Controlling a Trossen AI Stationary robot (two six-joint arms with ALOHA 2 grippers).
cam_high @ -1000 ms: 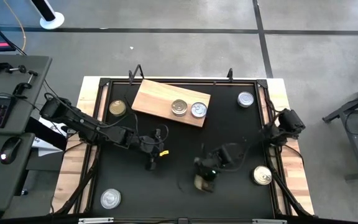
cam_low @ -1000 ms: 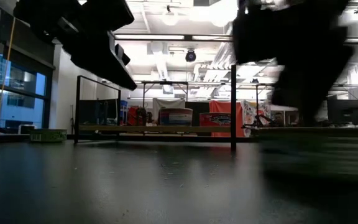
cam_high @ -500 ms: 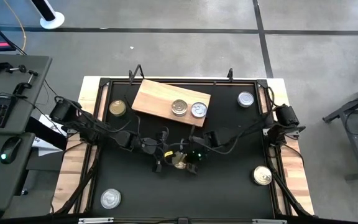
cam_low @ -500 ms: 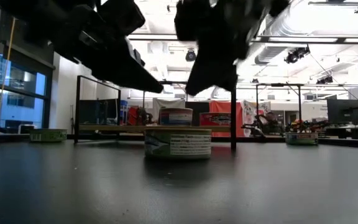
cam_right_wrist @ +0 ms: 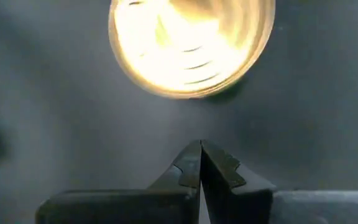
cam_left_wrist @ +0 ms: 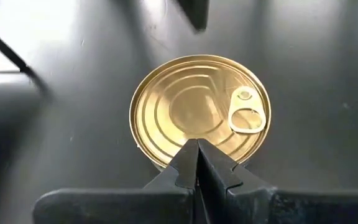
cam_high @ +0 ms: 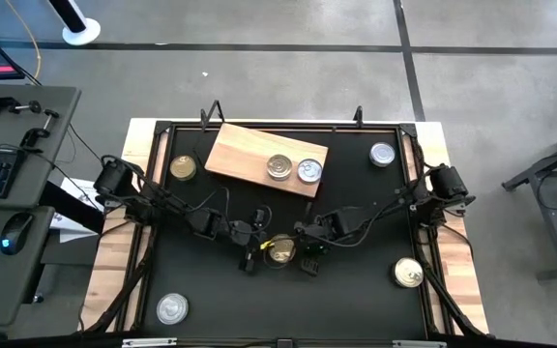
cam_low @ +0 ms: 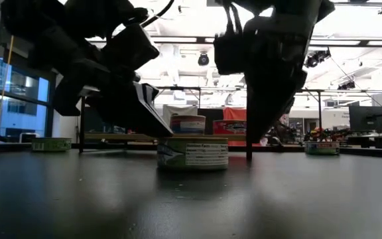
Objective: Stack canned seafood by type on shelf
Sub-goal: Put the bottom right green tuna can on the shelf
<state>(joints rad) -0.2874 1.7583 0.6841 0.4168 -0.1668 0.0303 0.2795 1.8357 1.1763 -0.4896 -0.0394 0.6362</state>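
Now that the gold-topped tin (cam_high: 280,251) sits on the black table (cam_high: 356,300) mid-way between both arms, we read it as freshly set down: a second ago it lay nearer the right side under the right gripper (cam_high: 309,259), which has since drawn back just beside it, fingers pressed together on nothing. Our left gripper (cam_high: 251,253) has closed in from the other side, its fingers likewise pinched together and empty, tips over the tin's rim. We judge this a handover toward the shelf (cam_high: 249,155), where two tins (cam_high: 279,167) already sit side by side.
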